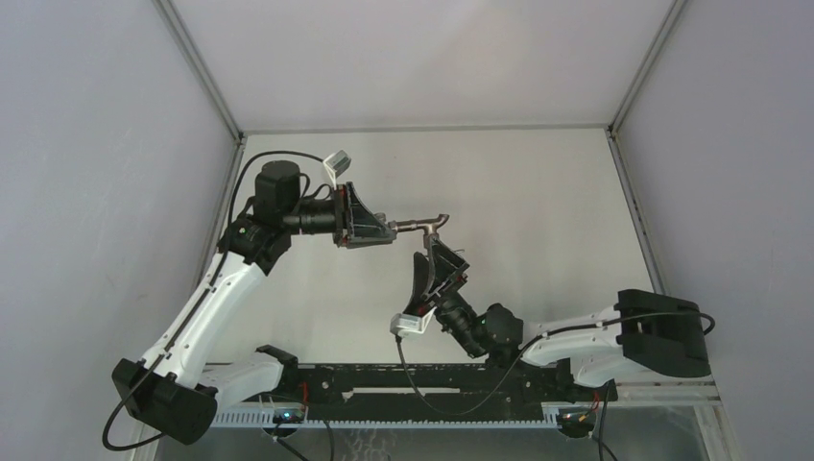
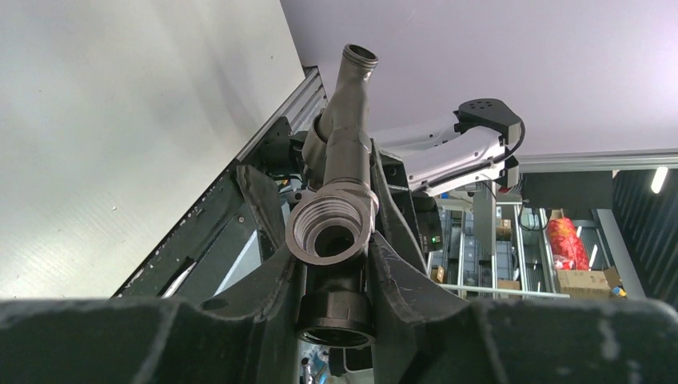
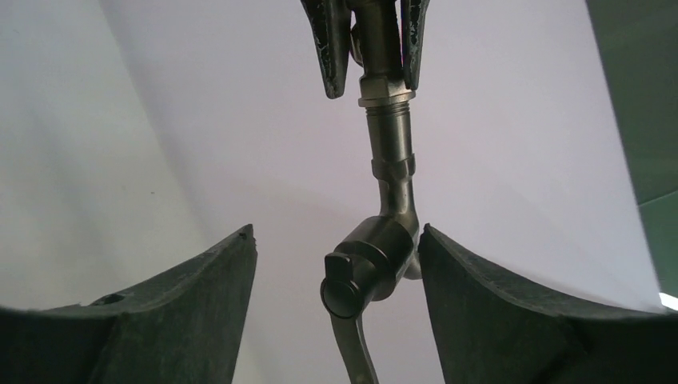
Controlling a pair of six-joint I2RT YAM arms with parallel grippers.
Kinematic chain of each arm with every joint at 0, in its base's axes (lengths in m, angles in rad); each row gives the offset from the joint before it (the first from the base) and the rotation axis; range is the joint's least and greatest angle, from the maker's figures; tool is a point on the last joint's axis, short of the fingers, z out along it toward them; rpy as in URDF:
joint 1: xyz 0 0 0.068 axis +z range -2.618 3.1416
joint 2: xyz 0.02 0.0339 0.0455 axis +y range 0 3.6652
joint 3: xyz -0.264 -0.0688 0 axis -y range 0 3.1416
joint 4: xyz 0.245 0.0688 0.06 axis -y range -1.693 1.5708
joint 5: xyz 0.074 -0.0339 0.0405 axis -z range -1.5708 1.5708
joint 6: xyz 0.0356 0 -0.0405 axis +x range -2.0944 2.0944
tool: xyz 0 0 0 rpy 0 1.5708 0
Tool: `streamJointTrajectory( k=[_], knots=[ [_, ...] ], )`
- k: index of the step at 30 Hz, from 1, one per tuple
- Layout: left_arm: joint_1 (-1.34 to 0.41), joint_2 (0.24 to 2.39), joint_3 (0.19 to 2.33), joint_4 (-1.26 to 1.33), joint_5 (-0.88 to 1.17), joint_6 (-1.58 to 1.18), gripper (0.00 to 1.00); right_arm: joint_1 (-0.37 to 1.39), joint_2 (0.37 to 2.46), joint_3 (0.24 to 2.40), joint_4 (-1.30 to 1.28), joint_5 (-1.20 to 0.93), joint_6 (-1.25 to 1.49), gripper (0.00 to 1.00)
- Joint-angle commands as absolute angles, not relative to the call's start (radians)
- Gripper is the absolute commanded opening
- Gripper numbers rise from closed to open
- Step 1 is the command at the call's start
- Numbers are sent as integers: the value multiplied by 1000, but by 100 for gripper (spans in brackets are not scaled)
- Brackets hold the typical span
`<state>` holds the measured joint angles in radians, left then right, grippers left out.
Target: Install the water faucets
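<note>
Counter: pale and flat (image 1: 538, 192), well below both arms. The faucet hangs in the air above it, so any slip likely means a fall onto a hard surface and perhaps a roll out of reach.
Left gripper: (image 1: 389, 230) its fingers (image 2: 400, 272) are clamped on the thick end of the faucet. This is the only hold on the part. With the rest jutting out sideways, a push at the far end could twist or slide it in the grip.
Right gripper: (image 1: 443, 257) its fingers (image 3: 496, 304) stand apart, one on each side of the valve body. The body sits off centre, just beside one finger, and I cannot tell whether they touch. Closing from here would probably land one pad first and shove the part against the left hold.
Faucet: (image 1: 419, 225) one slim grey-brown piece, roughly level, spanning the gap between the two grippers.
Lever handle: (image 3: 352, 352) thin, running back between the right fingers toward the wrist. It could be caught and turned instead of the body being gripped.
Threaded collar: (image 2: 297, 232) its open threads face the left wrist camera. If the part tilts, a mating piece may cross-thread.
</note>
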<state>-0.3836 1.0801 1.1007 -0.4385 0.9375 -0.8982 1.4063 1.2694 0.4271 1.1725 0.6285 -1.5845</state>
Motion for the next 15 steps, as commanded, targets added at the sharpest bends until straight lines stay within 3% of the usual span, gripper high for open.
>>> streamJointTrajectory(
  k=[1, 15],
  knots=[
    [-377, 1057, 1134, -412, 996, -875, 0, 1378, 1330, 441, 1438, 634, -1729, 78],
    [-377, 1069, 1129, -443, 1014, -805, 0, 1382, 1320, 465, 1416, 623, -1690, 24]
  ],
)
